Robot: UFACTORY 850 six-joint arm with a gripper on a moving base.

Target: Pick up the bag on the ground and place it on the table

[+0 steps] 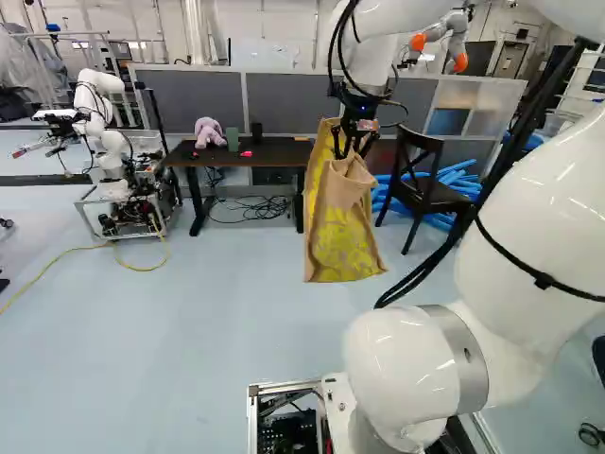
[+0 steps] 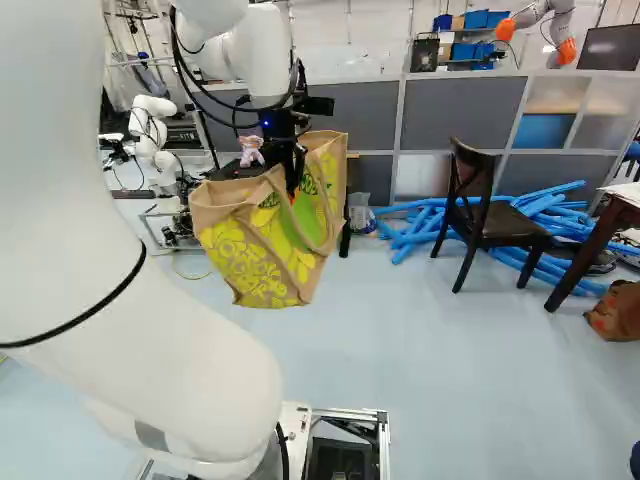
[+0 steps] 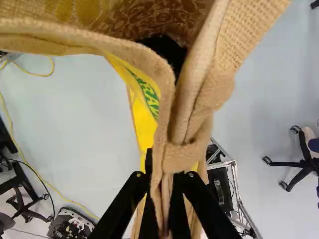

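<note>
So the bag (image 2: 265,255) is already held up: its handle and rim are pinched between the two fingers of the gripper (image 3: 163,174), and the body is left hanging below, seemingly clear of the floor (image 1: 217,331). Probably gripped up there so the weight can be hung straight down, though the mouth is left gaping ahead of the gripper.

The counter (image 1: 274,153) is beyond the gripper and off to its left, so placing is still to be done. The height should be kept up so the edge isn't snagged, and the plush (image 1: 209,132) could get knocked if the bag is swung in carelessly.
</note>
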